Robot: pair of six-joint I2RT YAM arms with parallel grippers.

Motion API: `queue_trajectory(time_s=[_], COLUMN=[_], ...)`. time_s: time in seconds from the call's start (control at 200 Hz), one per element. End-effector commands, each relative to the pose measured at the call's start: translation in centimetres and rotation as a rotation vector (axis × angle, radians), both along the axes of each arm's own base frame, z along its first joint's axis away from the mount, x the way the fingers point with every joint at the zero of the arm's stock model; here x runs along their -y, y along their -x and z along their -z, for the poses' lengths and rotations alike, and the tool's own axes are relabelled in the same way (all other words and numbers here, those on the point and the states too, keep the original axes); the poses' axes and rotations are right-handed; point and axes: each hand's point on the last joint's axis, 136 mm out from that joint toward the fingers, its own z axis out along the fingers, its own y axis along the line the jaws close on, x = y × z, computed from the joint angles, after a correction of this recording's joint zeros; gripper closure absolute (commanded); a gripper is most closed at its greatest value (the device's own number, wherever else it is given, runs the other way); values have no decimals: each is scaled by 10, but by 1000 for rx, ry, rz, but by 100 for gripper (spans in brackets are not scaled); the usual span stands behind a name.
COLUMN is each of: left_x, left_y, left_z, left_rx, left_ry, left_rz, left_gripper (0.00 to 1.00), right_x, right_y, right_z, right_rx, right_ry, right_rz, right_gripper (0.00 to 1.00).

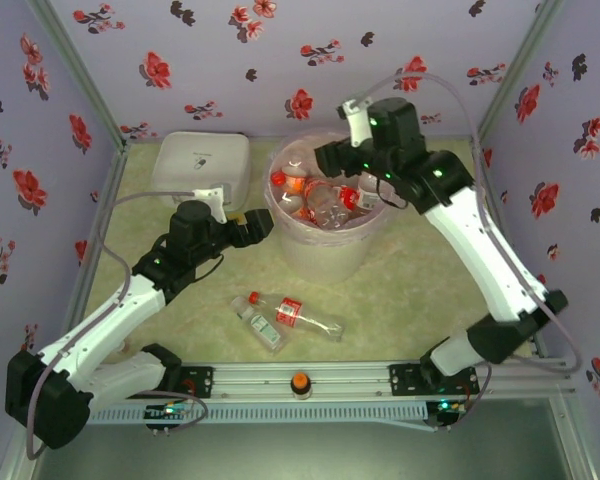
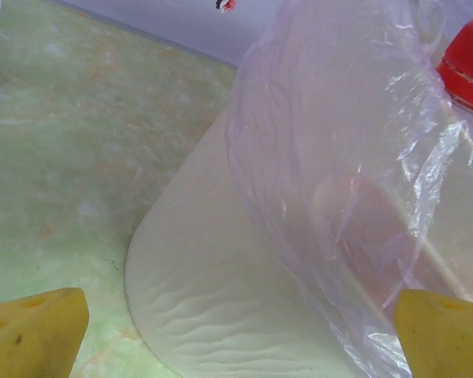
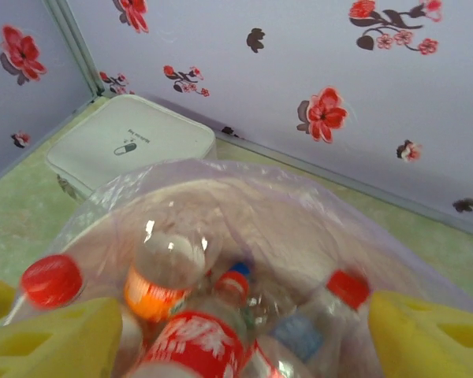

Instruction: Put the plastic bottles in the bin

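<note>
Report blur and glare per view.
Top external: evenly lit, slightly soft across large round white bucket. Left wrist: translucent pink plastic bag crisp with sheen, yellow fingertips blurred. Right wrist: red-labelled clear plastic bottle blurred, white rectangular lidded box sharper.

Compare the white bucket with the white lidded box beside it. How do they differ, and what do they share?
The bucket is round; the box is rectangular with rounded corners. The bucket stands open, lined with a pink bag and holding bottles; the box is closed. The bucket stands taller than the box. Both are white and stand on the far part of the green table.
</note>
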Motion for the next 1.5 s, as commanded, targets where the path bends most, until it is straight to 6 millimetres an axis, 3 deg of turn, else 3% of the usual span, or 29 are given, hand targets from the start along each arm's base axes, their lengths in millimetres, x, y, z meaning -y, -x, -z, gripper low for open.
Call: queue_trajectory(time_s=[0.0, 0.125, 0.315, 0.51, 0.85, 0.975, 1.115, 1.24, 1.385, 1.495], left_x=[-2, 0, -1, -6, -6, -8, -17, -29, -55, -74], left_y=[-1, -3, -2, 1, 0, 0, 3, 9, 31, 58], left_z=[-13, -11, -15, -15, -13, -12, -5, 3, 21, 47], left_rx=[39, 32, 25, 14, 3, -6, -38, -103, -253, -426], left_ry=[-11, -13, -29, -41, -65, -81, -133, -162, -187, -140], left_rz=[-7, -7, -5, -17, -14, -20, -48, -91, -191, -310], left_gripper=[0, 0, 0, 0, 0, 0, 0, 0, 0, 0], right_x=[30, 38, 22, 1, -27, -34, -36, -33, -24, -12], right_y=[35, 63, 79, 71, 46, 41, 37, 34, 32, 30], right_z=[-1, 14, 43, 61, 117, 127, 119, 93, 61, 42], right_rx=[-15, -66, -171, -210, -304, -324, -304, -233, -129, -55], right_ry=[18, -26, -75, -100, -46, -45, -46, -61, -92, -114], right_rz=[20, -10, -92, -133, -136, -145, -149, -143, -112, -68], right_gripper=[26, 37, 41, 46, 50, 50, 51, 47, 36, 29])
